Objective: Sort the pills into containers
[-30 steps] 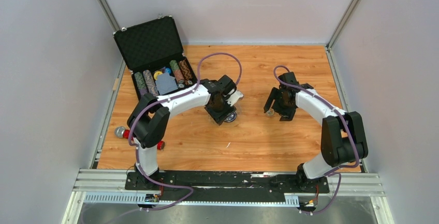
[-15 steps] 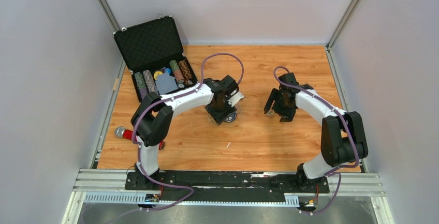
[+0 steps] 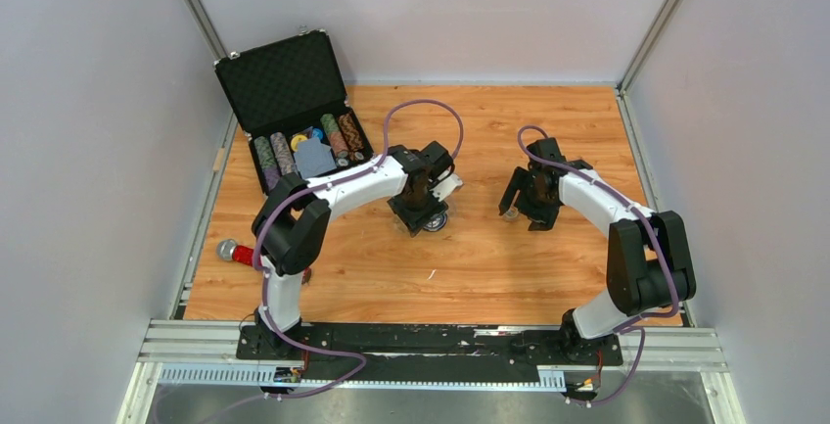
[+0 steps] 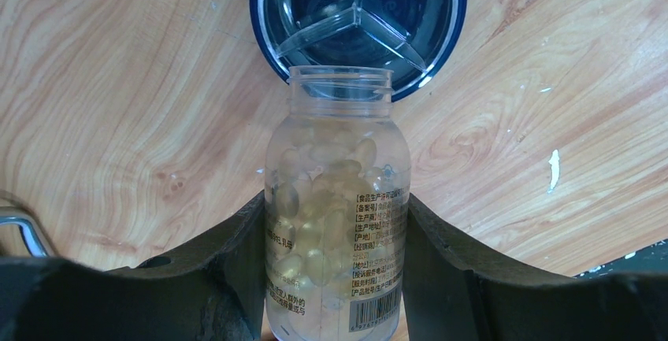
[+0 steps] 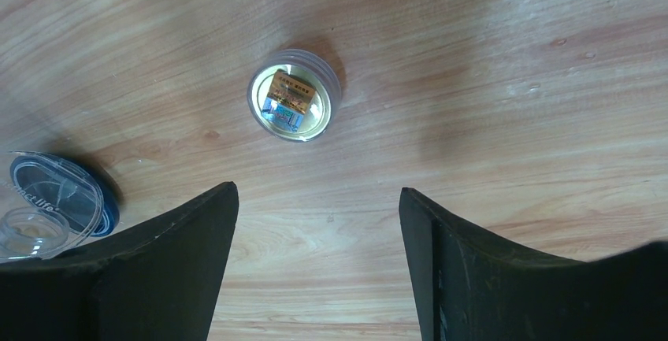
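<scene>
My left claw (image 4: 335,223) is clamped on a clear bottle (image 4: 337,191), one dark finger (image 4: 236,254) on each side of its body, approx. half closed to the bottle's width. The label w/ barcode faces my left wrist cam. Pale see-through pills (image 4: 331,172) fill the body; the neck is bare and the lid is off. The bottle points away from me, and its mouth overlaps the near rim of the dish (image 4: 394,2) in that view; touching or not, can't tell. The dish sits on the table (image 4: 118,81), round, dark-blue rim, clear dividers meeting at the center to make 3 compartments. Whether anything lies inside them, can't tell.

My right claw (image 5: 317,199) is wide open w/ nothing between the fingers, only bare wood. Just beyond it stands a small round clear thing (image 5: 295,105) w/ a gold-and-blue label showing through its top; cap or jar, can't tell. Off to the left in the right wrist cam, the dish and the bottle's mouth show at the edge, well apart from that thing.

From above, a red-and-silver item (image 3: 235,251) lies near the table's left edge by my left arm. Farthest off, back-left corner, an open black case (image 3: 284,76) holds rows of chips (image 3: 279,155).
</scene>
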Motion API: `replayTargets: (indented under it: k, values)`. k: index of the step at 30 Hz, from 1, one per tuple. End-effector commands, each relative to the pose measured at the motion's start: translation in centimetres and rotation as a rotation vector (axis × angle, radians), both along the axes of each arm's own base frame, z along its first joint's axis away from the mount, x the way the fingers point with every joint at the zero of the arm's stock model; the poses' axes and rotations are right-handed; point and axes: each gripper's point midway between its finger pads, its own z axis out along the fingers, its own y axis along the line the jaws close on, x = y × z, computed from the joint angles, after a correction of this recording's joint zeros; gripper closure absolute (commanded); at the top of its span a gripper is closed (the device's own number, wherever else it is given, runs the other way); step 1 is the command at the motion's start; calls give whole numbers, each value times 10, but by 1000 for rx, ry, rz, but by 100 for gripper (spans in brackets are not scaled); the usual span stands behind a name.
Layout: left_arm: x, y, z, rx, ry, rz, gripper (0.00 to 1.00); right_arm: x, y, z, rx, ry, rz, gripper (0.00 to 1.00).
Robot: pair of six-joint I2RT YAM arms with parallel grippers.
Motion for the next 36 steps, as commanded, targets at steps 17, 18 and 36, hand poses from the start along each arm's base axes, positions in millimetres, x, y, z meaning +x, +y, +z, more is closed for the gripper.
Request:
replayTargets:
  k: [17, 18, 36]
  values:
    - [9, -7, 9, 13, -28, -4, 100, 8, 1, 9, 28, -52, -19, 24]
    - [9, -7, 8, 10, -30, -4, 100, 8, 1, 9, 28, -53, -20, 24]
    - [4, -8, 25, -93, -94, 6, 100, 10, 1, 8, 36, -48, -17, 24]
